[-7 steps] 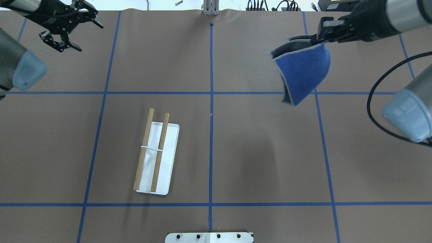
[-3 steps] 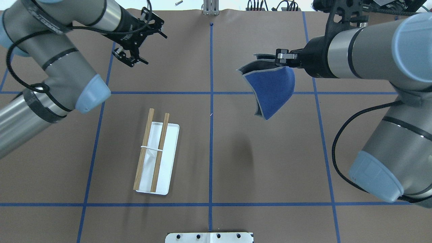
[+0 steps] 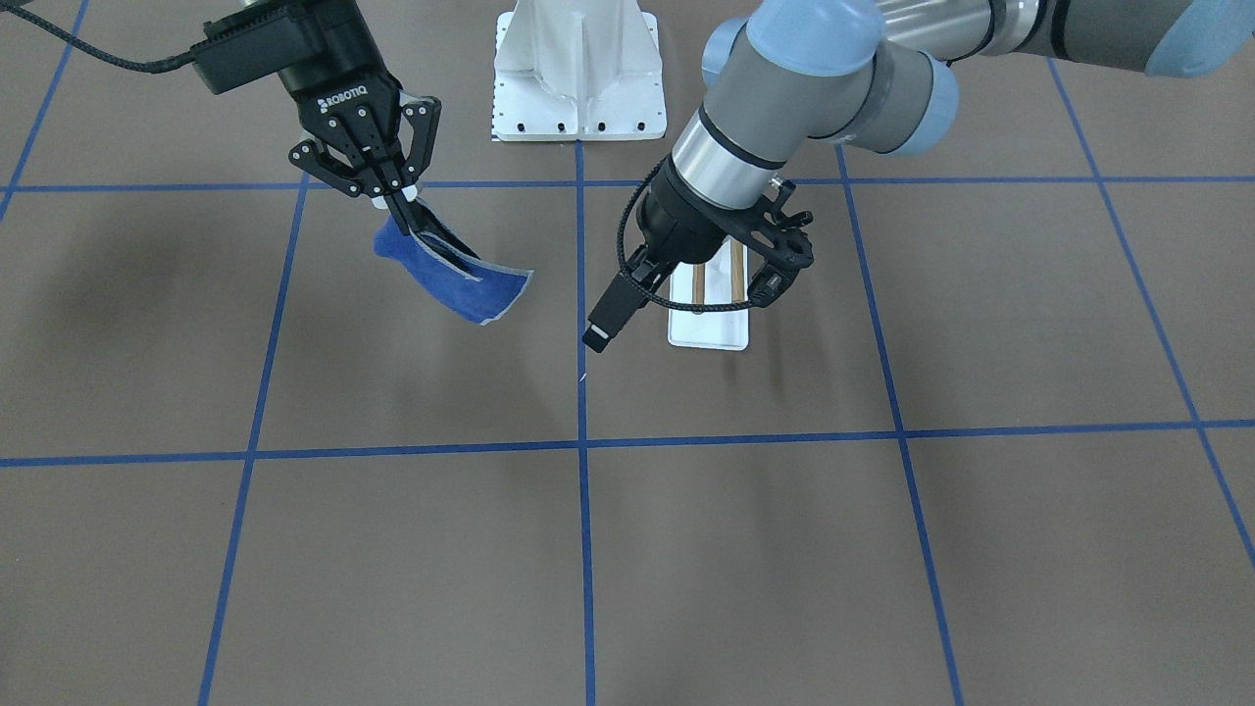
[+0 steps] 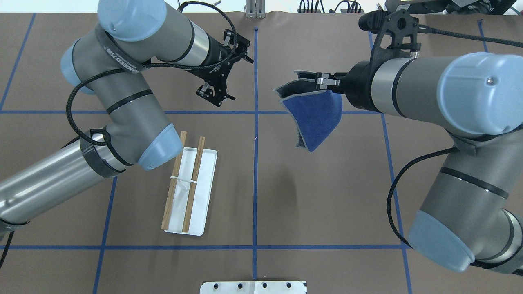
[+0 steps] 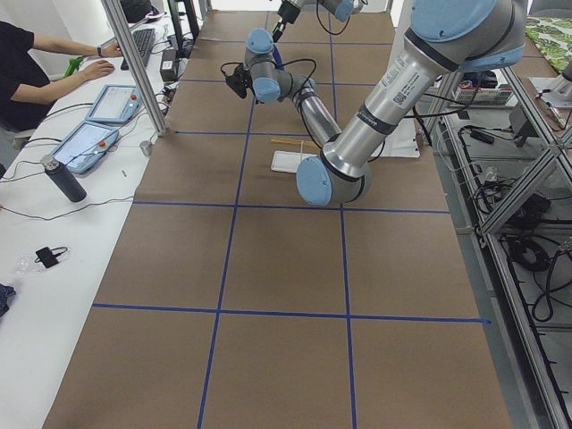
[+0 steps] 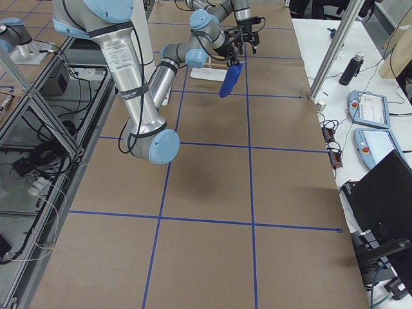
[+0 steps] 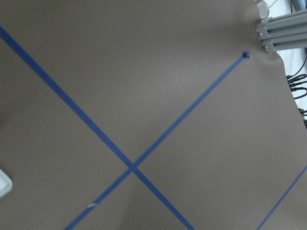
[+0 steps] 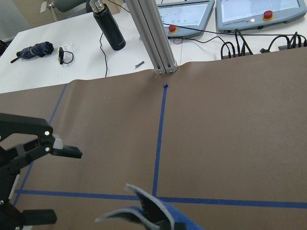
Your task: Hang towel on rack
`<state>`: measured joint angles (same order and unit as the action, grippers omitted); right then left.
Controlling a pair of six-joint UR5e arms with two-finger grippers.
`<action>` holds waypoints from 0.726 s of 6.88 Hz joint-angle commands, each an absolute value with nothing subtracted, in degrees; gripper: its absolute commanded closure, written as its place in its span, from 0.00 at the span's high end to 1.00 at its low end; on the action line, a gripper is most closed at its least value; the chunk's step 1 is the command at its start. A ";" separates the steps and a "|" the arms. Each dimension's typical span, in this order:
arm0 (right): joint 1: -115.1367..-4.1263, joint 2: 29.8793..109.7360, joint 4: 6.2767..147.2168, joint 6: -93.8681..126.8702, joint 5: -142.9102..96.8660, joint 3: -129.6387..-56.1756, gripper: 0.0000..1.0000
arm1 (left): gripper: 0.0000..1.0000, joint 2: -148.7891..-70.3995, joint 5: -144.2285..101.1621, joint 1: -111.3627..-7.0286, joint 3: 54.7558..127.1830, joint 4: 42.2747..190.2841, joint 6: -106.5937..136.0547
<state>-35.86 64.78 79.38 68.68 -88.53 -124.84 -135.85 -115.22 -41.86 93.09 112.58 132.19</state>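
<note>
My right gripper [image 4: 322, 80] is shut on a top corner of the royal-blue towel [image 4: 314, 118], which hangs folded above the table, right of the centre line. The towel also shows in the front view [image 3: 456, 279] under that gripper [image 3: 402, 211], and at the bottom of the right wrist view [image 8: 153, 215]. My left gripper [image 4: 242, 81] is open and empty, just left of the centre line, facing the towel. The right wrist view shows it open [image 8: 64, 187]. The rack [image 4: 193, 179], two wooden dowels over a white base plate, stands bare at near left, partly hidden in the front view [image 3: 708, 328].
Blue tape lines cross the brown table. An aluminium post [image 4: 254, 10] stands at the far edge on the centre line. The white robot pedestal [image 3: 578, 69] sits at the near edge. My left arm's wrist joint hangs by the rack's far end.
Both arms have swung in toward the centre. The right gripper carried the towel left and nearer. The left gripper moved right, up to the centre line, still open.
</note>
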 commanded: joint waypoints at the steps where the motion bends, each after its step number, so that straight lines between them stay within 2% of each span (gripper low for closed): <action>1: -32.97 64.60 79.45 68.56 -83.35 -124.89 0.00 | 0.97 -138.94 -114.96 -40.52 92.29 112.33 139.72; 5: -31.03 64.60 79.45 67.68 -79.28 -126.04 0.00 | 0.97 -139.66 -114.61 -38.06 92.46 112.24 141.68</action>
